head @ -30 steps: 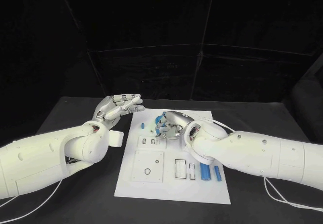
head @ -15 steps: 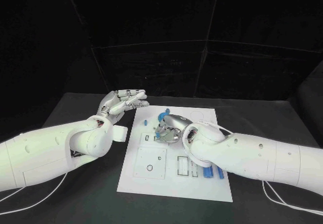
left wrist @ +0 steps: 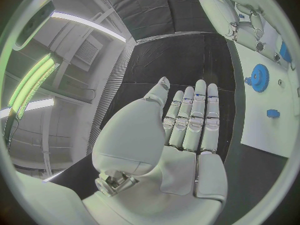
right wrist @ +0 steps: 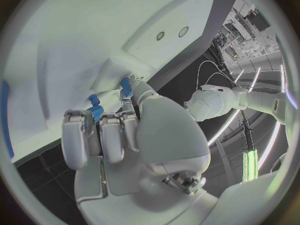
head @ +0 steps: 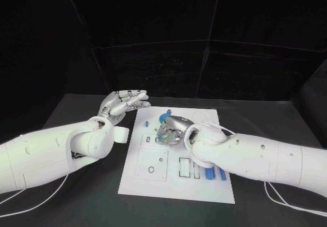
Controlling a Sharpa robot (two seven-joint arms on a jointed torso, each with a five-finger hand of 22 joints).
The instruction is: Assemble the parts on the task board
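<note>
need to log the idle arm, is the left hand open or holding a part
Open. The left hand holds nothing: its fingers lie straight and its palm is bare in the left wrist view, raised beside the task board.

Nothing readable here, honestly. The white board point(head: 178, 187) has only outlined slots and holes, no letters, numbers or labels that I can make out. The blue parts point(head: 215, 173) are plain too, and there's no brand or marking legible on the arms in any view.
</note>
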